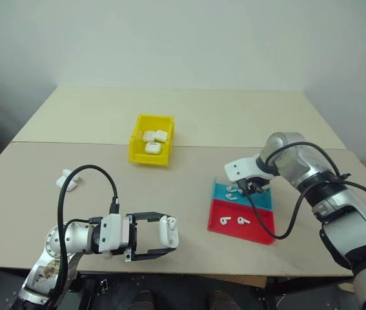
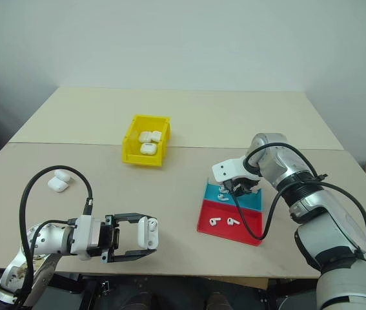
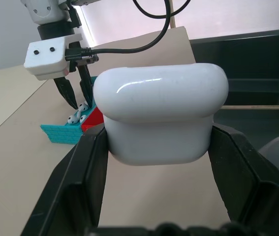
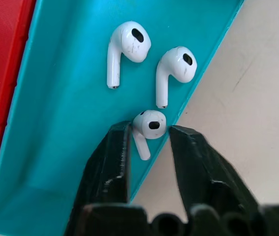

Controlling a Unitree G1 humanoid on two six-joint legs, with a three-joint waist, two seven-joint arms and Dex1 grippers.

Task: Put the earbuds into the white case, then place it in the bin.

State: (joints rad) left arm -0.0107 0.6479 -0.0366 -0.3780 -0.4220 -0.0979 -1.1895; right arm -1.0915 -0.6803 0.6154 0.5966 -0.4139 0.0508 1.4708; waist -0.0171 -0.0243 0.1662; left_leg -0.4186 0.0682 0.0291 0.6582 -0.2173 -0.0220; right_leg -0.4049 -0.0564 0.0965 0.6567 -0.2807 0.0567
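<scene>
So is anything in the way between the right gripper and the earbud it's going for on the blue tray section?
Nothing visible. The right gripper already has the earbud between its fingers at the blue tray section's edge; the two other earbuds lie clear beyond it.

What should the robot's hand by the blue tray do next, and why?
Probably finish closing and then lift. The right gripper has its fingers on either side of one earbud at the edge of the blue tray, nearly pinching it. The left gripper already holds the white case, waiting for that earbud.
</scene>
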